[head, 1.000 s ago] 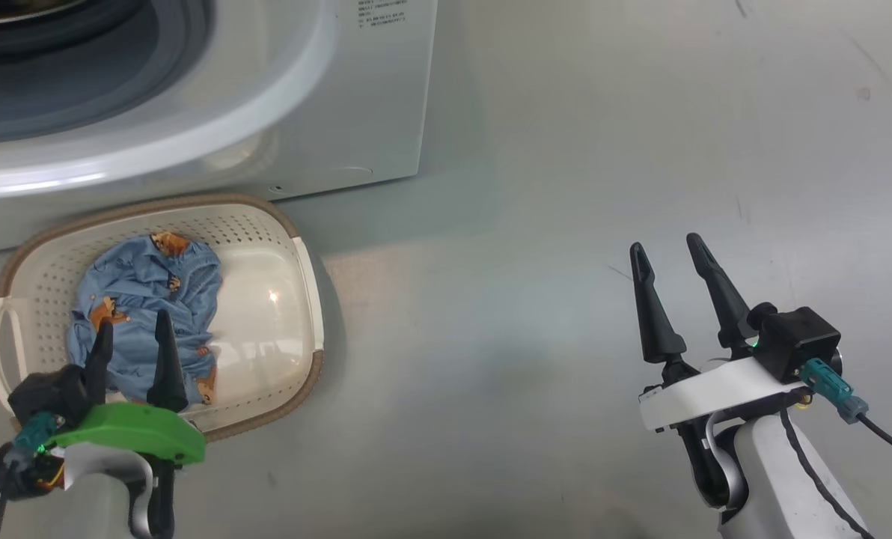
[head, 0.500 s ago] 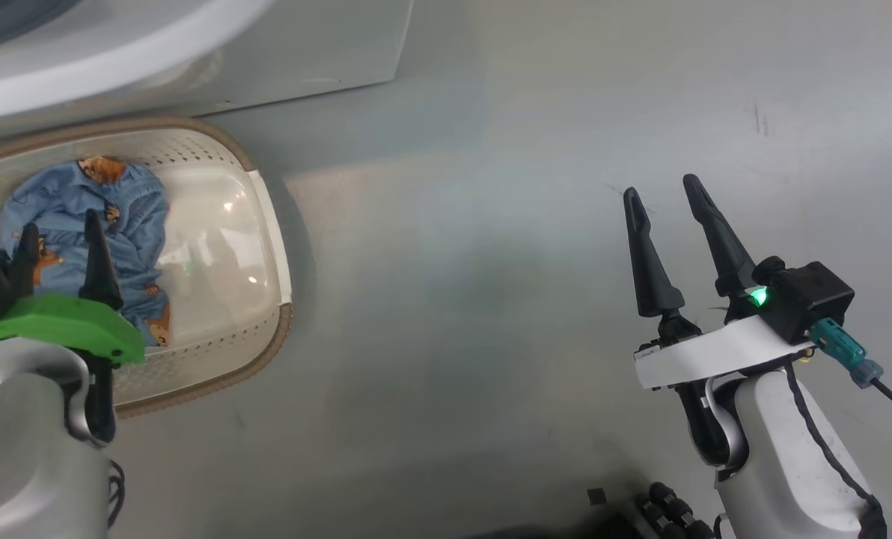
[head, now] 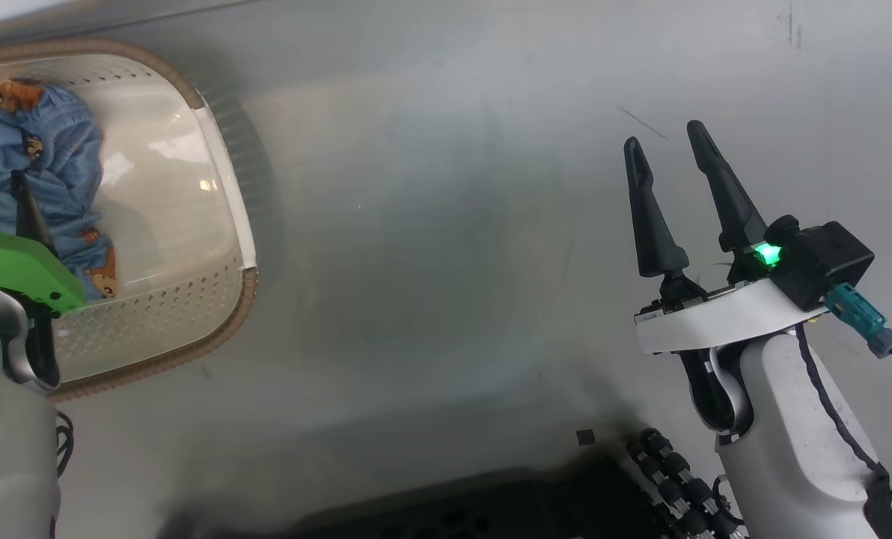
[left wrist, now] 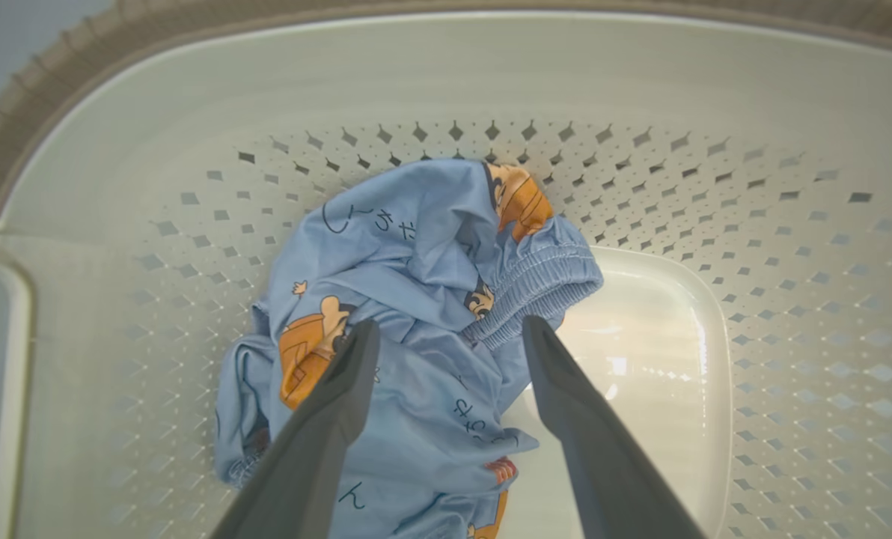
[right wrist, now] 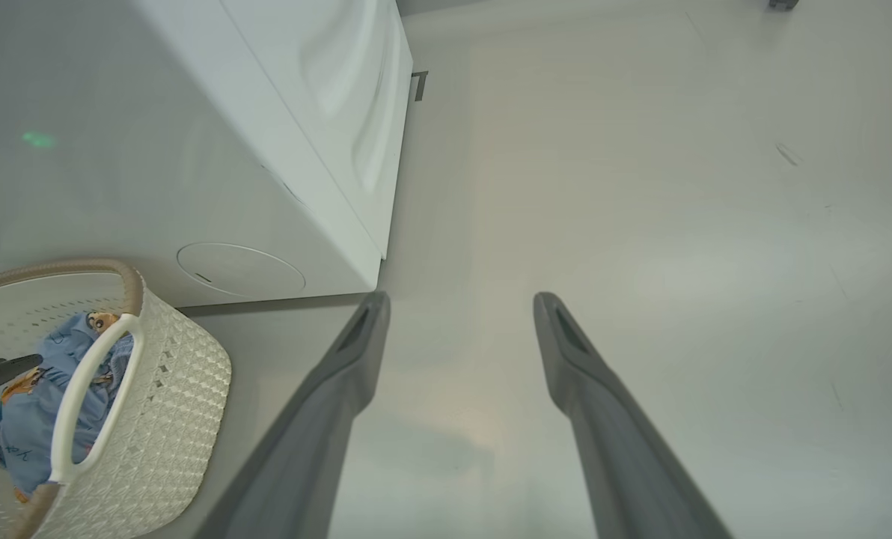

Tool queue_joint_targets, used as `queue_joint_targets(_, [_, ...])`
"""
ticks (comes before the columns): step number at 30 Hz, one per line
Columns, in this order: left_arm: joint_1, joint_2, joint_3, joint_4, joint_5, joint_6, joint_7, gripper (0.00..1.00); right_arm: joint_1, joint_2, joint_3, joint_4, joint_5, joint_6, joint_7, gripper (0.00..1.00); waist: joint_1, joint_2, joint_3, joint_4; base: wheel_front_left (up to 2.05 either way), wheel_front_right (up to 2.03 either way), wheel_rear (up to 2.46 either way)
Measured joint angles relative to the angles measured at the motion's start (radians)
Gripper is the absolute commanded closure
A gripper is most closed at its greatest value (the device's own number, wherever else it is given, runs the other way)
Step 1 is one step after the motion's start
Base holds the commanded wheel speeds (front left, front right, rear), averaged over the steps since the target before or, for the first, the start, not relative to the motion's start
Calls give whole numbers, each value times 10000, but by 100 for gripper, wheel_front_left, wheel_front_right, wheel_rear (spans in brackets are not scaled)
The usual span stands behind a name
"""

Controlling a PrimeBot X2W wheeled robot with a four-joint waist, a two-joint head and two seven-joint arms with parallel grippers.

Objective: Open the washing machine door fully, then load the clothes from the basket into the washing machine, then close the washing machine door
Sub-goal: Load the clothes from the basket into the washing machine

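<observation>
The clothes (left wrist: 416,299) lie in the basket (left wrist: 715,187): one light blue garment with orange-brown cartoon prints, bunched up with its elastic waistband turned toward the bare part of the basket floor; no cream-white piece can be made out; the garment fills one end and the rest of the bottom is bare plastic; the left gripper (left wrist: 450,327) hangs right over the crumpled middle of the fabric, its two dark fingers spread apart with the cloth between and beneath the tips, clamped on nothing; whether the tips already touch the cloth I cannot tell; the basket stands on the grey floor (head: 446,224) just beside the lower front panel of the washing machine (right wrist: 191,150), whose white side and round service cover show in the right wrist view; the right gripper (head: 664,138) is held over bare floor, well apart from the basket, fingers spread and empty; as for progress, the loading step looks to be in hand but not finished, since at least this garment is yet to go into the drum; whether the door is fully open I cannot tell from these views; left to do, by my judgement: pinch the garment, carry it to the drum, then close the door
</observation>
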Motion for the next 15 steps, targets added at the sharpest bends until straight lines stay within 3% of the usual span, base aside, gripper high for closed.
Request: queue_joint_targets(15, [-1017, 324, 44, 1175, 188, 374, 447, 0, -203, -4, 17, -15, 291, 0, 0, 0, 0, 0, 865, -115, 0, 0, 0])
